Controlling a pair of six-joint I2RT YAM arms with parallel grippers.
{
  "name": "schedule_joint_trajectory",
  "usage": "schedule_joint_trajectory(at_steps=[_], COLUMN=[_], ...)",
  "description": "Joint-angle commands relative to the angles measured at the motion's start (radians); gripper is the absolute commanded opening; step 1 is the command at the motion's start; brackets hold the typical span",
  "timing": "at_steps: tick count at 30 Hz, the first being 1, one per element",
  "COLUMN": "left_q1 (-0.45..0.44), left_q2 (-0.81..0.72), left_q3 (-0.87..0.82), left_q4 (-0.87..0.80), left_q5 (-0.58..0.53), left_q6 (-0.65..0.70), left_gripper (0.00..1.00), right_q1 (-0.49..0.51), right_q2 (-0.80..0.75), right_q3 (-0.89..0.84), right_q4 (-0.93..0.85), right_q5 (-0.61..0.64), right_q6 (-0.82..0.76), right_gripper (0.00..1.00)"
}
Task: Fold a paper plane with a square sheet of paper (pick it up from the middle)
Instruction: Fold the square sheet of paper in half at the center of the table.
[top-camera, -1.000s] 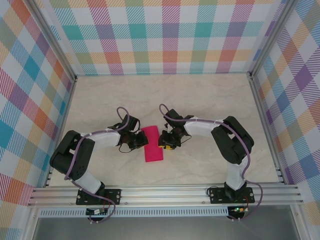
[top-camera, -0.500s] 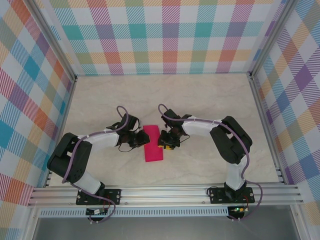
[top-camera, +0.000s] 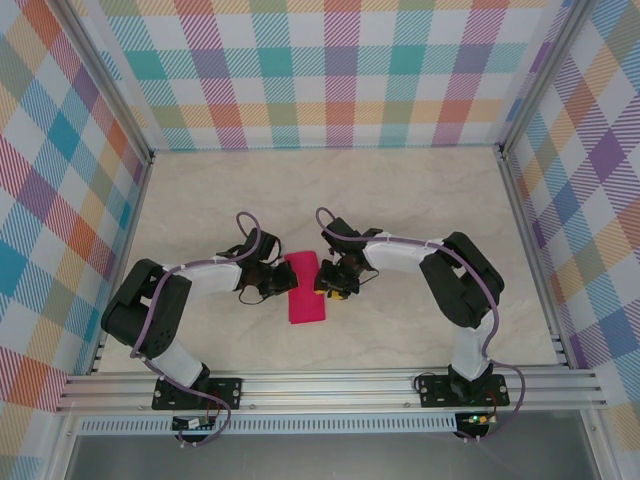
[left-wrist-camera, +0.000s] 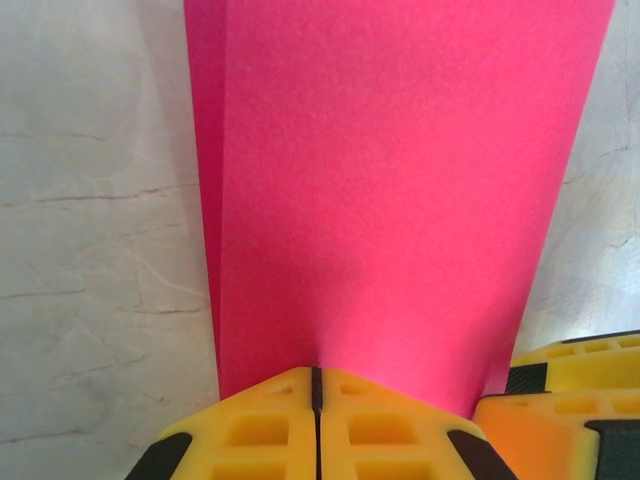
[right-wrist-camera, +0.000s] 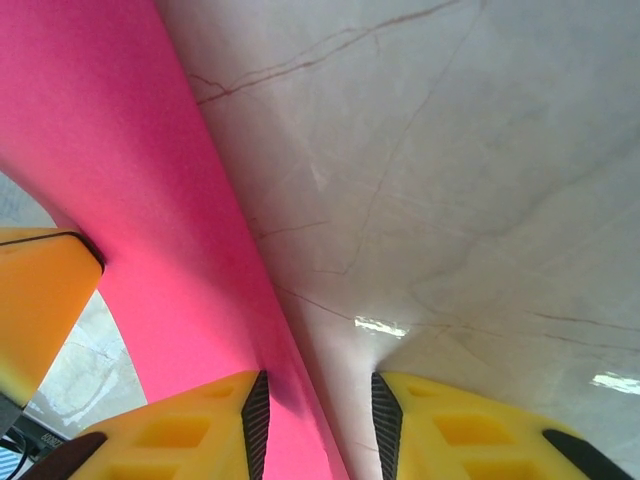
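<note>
1. The sheet of paper (top-camera: 305, 287), magenta-pink and folded into a long narrow strip, is lying flat on the pale marbled table (top-camera: 400, 200). It is sitting between the two arms, with its long axis running away from the robot and tilting slightly.
2. The left gripper (top-camera: 277, 281) is sitting at the strip's left long edge, and the right gripper (top-camera: 330, 283) is sitting at its right long edge. The two are facing each other across the paper.
3. In the left wrist view, the left gripper (left-wrist-camera: 315, 385) is showing its yellow fingers pressed together, with only a thin dark seam between them. The sheet of paper (left-wrist-camera: 400, 200) is stretching straight ahead from the tips and meeting them at its near edge. A second layer is peeking out along its left side. I cannot tell whether any paper is caught in the seam.
4. The right gripper (left-wrist-camera: 560, 400) is appearing at the lower right of that view, just beside the left fingertips, at the paper's edge.
5. In the right wrist view, the right gripper (right-wrist-camera: 315, 400) is holding its fingers partly apart. The sheet of paper (right-wrist-camera: 120, 180) is running down the left side to the left finger, its edge reaching the gap. Bare table (right-wrist-camera: 450, 200) is showing ahead of the right finger.
6. The left gripper (right-wrist-camera: 40, 300) is appearing at that view's left edge, touching the far side of the strip.
</note>
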Motion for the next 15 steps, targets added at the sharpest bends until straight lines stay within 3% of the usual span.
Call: schedule_joint_trajectory(at_steps=[1,4,6,8,11,15], left_q1=[-0.007,-0.007,-0.007,-0.007,-0.007,-0.007], left_q2=[0.020,0.038,0.053,0.063,0.069,0.070], left_q3=[0.003,0.005,0.006,0.003,-0.003,-0.005], left_q4=[-0.023,-0.020,-0.019,-0.015,-0.012,-0.015], left_q5=[-0.015,-0.006,0.005,0.007,0.003,0.003], left_q6=[0.031,0.041,0.048,0.048,0.050,0.054], left_gripper=[0.05,0.05,0.04,0.03,0.03,0.02], right_q1=[0.004,0.004,0.005,0.005,0.004,0.006], right_q2=[-0.061,-0.132,-0.167,-0.186,-0.161,-0.115], right_q3=[-0.025,-0.051,-0.072,-0.104,-0.138,-0.150], right_q4=[-0.030,-0.018,0.009,0.078,0.217,0.286], right_q5=[0.063,0.082,0.067,0.001,-0.140,-0.204], right_q6=[-0.036,-0.043,-0.049,-0.049,-0.029,-0.009], right_gripper=[0.37,0.36,0.29,0.14,0.04,0.01])
